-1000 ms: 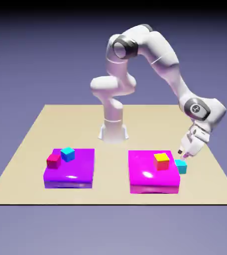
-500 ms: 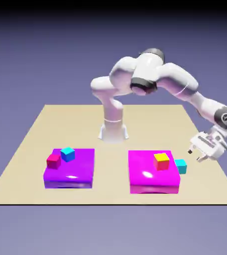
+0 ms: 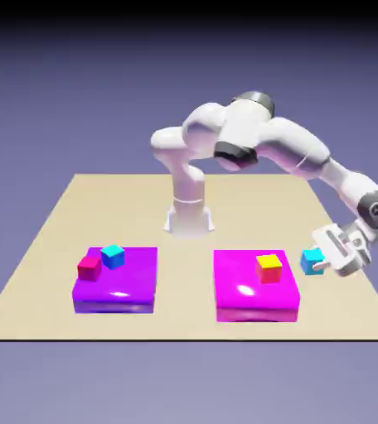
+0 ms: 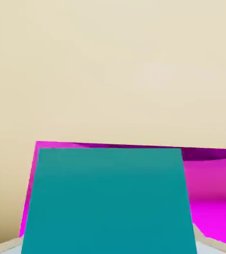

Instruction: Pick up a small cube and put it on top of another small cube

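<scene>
Here the claw (image 3: 321, 258) gripped the small cyan cube (image 3: 312, 261), raised off the bench (image 3: 51, 240); the yellow-topped cube (image 3: 268, 267) sat lower, toward the exterior view's left, atop the magenta slab (image 3: 250, 290).

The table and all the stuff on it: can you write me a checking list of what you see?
Surface: tan table, flat, holding a purple slab and a magenta slab.
Job's things: cyan cube held off the table, beside the right slab; yellow-topped cube sits on that slab.
Clutter: second cyan cube and red cube on the left slab.
Gripper: gripper shut on the cyan cube, which fills the hand view.
Cables: nothing seen.
Surroundings: plain blue-violet backdrop.
</scene>
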Controlling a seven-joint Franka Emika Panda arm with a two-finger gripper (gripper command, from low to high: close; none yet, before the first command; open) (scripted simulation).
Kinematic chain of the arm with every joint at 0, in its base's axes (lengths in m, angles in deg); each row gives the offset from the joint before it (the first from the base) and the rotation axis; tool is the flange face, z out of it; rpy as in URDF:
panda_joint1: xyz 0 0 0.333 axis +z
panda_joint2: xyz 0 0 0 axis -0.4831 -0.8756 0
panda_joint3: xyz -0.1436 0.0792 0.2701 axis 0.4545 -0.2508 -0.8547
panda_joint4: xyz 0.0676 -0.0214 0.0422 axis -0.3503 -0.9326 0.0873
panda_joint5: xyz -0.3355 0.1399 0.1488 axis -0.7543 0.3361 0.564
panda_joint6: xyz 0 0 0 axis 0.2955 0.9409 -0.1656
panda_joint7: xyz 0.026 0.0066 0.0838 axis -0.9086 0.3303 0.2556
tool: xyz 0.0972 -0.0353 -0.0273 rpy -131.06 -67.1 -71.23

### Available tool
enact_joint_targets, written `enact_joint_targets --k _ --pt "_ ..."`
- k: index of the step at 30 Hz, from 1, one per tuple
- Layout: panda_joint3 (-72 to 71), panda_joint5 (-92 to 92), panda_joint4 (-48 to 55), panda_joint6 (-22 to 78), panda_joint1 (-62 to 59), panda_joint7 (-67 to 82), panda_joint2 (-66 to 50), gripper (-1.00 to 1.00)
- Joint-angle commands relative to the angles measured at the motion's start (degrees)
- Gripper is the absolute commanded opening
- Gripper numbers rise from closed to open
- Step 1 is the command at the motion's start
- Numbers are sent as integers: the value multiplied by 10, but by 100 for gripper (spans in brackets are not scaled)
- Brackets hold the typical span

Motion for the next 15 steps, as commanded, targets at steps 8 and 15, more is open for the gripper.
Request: enact_joint_targets --k 8,15 --pt "80 126 15 8 -60 79 155 -100" --pt "85 114 -85 -71 -107 60 169 100"
